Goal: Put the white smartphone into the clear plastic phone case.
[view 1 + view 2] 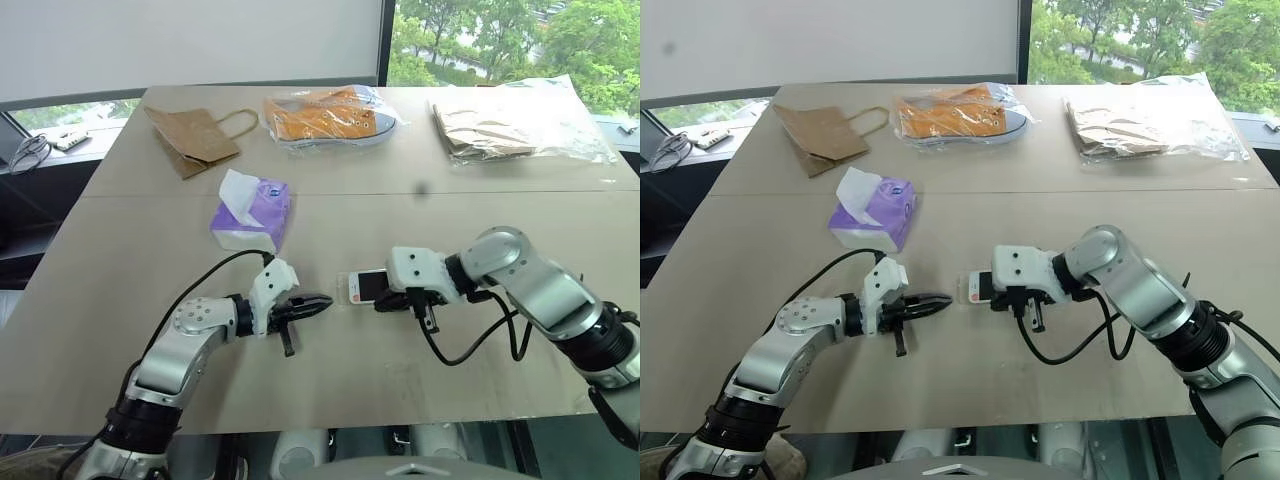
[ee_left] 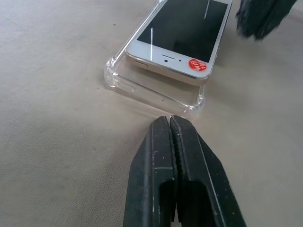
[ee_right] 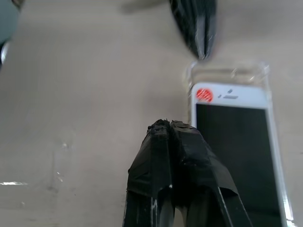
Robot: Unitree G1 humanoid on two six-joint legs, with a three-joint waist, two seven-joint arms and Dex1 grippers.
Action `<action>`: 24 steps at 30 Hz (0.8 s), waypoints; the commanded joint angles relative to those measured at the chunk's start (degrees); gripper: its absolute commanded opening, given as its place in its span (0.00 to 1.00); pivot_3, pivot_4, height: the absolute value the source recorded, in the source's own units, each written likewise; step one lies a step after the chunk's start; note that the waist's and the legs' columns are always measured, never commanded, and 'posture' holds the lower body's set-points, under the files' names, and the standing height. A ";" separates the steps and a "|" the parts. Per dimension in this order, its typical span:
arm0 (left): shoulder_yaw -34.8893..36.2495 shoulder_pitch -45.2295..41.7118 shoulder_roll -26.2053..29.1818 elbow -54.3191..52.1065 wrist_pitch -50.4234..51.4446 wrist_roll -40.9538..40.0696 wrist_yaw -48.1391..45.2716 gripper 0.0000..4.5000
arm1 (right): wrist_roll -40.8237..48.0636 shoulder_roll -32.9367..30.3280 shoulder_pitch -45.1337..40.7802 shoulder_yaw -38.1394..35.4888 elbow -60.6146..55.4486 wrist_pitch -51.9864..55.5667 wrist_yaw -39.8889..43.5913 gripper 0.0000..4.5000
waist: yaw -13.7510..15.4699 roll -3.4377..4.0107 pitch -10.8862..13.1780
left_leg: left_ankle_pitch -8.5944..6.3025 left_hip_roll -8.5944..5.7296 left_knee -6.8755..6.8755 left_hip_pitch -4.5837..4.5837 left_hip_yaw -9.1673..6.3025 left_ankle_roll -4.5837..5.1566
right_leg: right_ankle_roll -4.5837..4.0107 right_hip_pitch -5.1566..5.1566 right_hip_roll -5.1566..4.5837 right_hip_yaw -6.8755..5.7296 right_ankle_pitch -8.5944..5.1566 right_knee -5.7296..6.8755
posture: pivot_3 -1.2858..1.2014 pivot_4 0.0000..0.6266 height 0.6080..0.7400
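Observation:
The white smartphone lies screen up on the clear plastic phone case, on the table between my two grippers. A red sticker marks the phone end nearest my left gripper. That end sits above the case's rim, set back from the case's end wall. My left gripper is shut and empty, its tip a short way from that end of the case. My right gripper is shut and empty too, close beside the phone's long edge.
A purple tissue pack stands behind my left gripper. At the back of the table lie a brown paper bag, an orange shoe in a clear bag and a clear bag of brown paper.

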 commanded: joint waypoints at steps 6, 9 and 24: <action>-0.03 0.52 0.26 -1.09 -0.40 0.33 0.21 0.01 | -3.49 1.42 -1.87 0.26 5.42 -4.73 -1.17 0.00 | -0.03 0.00 0.00 | 0.00 0.00 0.02 0.00 0.01 0.00 | 0.00 0.00 0.01 0.01 0.00 0.01 | 0.52 0.24 1.00; -0.04 0.77 0.15 -1.34 -0.39 0.32 0.45 0.01 | -1.62 1.53 -1.54 -0.74 4.23 -4.01 0.27 0.00 | -0.01 0.00 0.00 | 0.00 0.00 0.02 0.01 0.00 0.00 | 0.00 0.01 0.02 0.00 0.00 0.01 | 0.52 0.24 1.00; -0.36 0.78 -0.07 -1.10 -0.64 0.13 0.88 0.01 | 4.30 7.65 -2.28 -5.29 5.32 -1.15 -4.24 0.00 | -0.01 0.00 0.00 | 0.00 0.01 0.02 0.00 0.00 0.00 | 0.00 0.01 0.00 0.00 0.00 0.01 | 0.52 0.24 1.00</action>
